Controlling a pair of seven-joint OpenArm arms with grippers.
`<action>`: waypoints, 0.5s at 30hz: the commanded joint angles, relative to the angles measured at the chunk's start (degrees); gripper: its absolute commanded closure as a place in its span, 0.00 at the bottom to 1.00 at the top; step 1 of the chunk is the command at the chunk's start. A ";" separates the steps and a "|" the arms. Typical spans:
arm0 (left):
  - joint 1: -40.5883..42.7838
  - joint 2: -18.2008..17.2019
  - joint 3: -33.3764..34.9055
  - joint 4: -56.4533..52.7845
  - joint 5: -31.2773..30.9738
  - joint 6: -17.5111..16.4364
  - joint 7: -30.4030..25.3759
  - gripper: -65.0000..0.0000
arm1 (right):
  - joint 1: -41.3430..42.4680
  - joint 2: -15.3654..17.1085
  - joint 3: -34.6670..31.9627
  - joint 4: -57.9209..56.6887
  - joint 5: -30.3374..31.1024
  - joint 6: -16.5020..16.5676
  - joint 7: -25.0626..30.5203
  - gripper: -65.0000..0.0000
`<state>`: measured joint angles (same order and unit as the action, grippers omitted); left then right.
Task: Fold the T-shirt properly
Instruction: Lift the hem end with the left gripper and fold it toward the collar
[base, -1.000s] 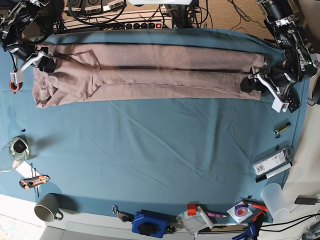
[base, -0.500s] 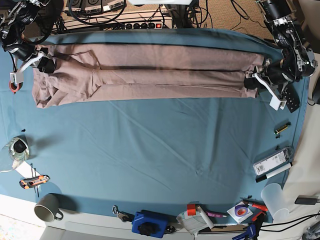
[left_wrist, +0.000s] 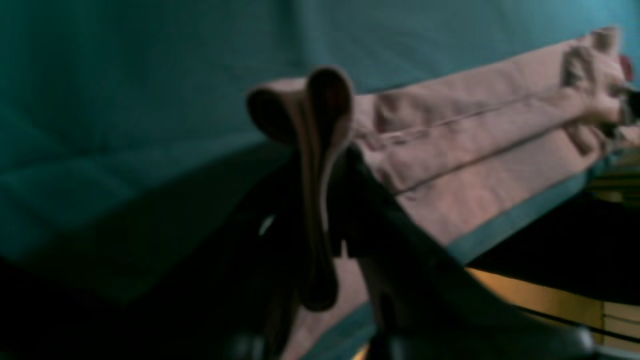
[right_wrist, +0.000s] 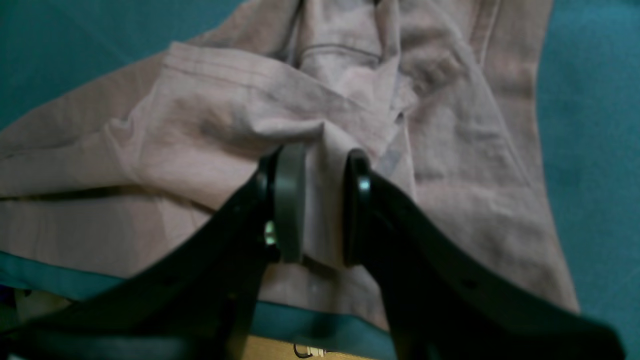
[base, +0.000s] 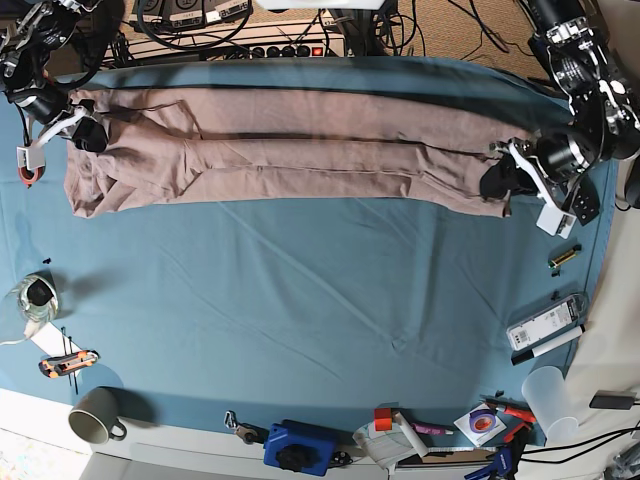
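The mauve T-shirt (base: 300, 150) lies as a long folded strip across the far part of the teal table cloth (base: 320, 300). My left gripper (base: 500, 180), at the right of the base view, is shut on the shirt's hem end. In the left wrist view (left_wrist: 320, 165) a bunched fold stands between its jaws, and the shirt (left_wrist: 475, 145) stretches away. My right gripper (base: 88, 135) is part open at the collar and sleeve end. In the right wrist view (right_wrist: 322, 200) its fingers stand either side of a fold of the shirt (right_wrist: 225, 125), with the ribbed collar beyond.
A grey mug (base: 93, 415), a blue device (base: 298, 447) and small tools line the near edge. A plastic cup (base: 552, 400) and a marker (base: 545, 345) lie near right. A red tape roll (base: 27, 172) is at far left. A power strip (base: 290, 48) lies behind the table.
My left gripper has pulled the hem end toward the near side, so the strip's right end now slants. My right gripper has hardly moved.
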<state>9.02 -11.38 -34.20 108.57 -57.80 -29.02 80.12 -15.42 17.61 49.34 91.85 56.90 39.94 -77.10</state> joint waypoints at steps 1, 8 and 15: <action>0.76 0.31 -0.07 1.90 -3.15 -1.22 -0.12 1.00 | 0.22 1.31 0.44 0.94 1.11 0.06 1.31 0.79; 4.68 6.84 1.53 11.26 -6.88 -2.86 -1.75 1.00 | 0.22 1.29 0.44 0.94 1.09 0.06 2.27 0.79; 4.63 8.85 17.38 12.76 3.65 -3.78 -5.77 1.00 | 0.22 1.29 0.44 0.94 1.11 0.06 2.34 0.79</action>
<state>14.09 -2.55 -16.64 120.36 -52.42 -32.73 75.79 -15.40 17.61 49.34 91.85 56.88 39.94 -76.05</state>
